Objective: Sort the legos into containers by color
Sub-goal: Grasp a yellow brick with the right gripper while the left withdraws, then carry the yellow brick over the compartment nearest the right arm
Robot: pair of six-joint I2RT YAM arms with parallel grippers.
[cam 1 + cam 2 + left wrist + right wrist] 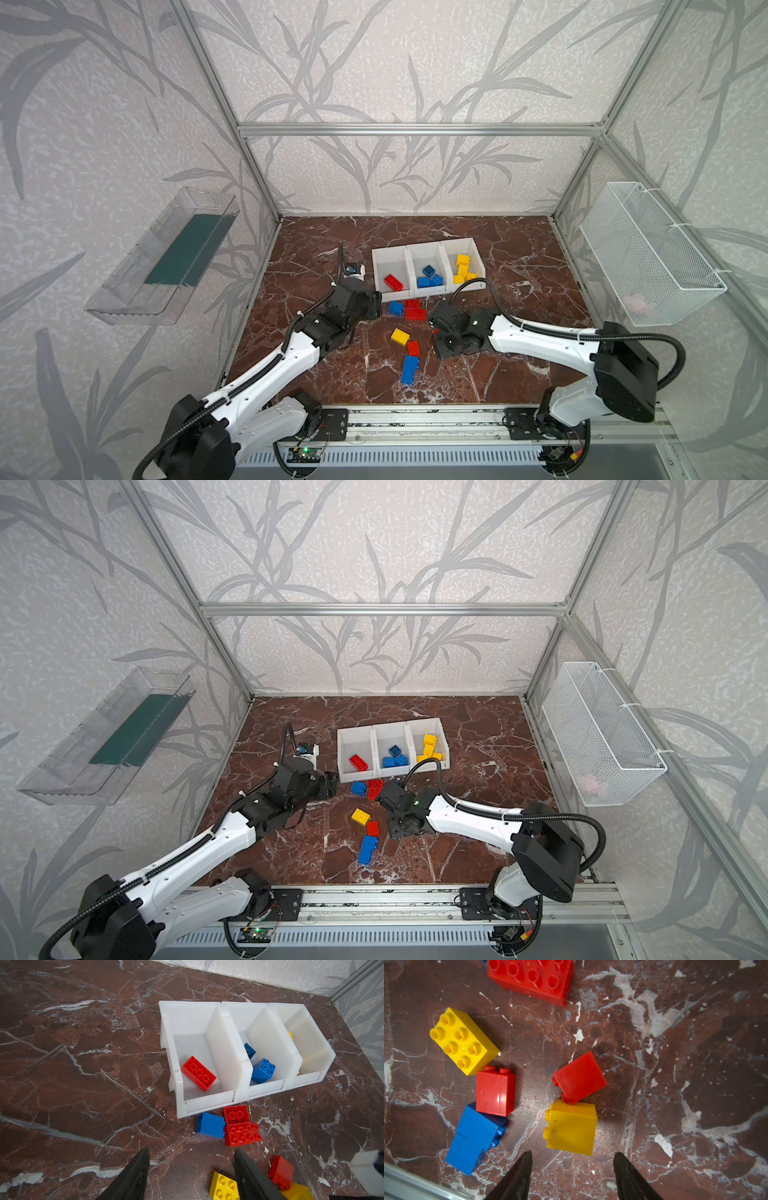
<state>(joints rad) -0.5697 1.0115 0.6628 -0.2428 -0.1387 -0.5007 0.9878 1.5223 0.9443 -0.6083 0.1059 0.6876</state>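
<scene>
Three white bins [388,250] stand in a row: a red brick [392,282] in the left one, blue bricks [430,276] in the middle one, yellow bricks [462,268] in the right one. Loose on the table lie a blue brick [395,308], two red bricks [414,309], two yellow bricks [400,336], two more red ones [413,348] and a long blue one [409,369]. My left gripper [191,1152] is open and empty, left of the blue brick [209,1125]. My right gripper [573,1154] hangs open just short of a yellow brick [571,1128] that touches a red one [579,1077].
A wire basket [648,253] hangs on the right wall and a clear tray [166,257] on the left wall. A small white device [354,269] sits on my left arm. The metal rail [415,419] runs along the table's front edge.
</scene>
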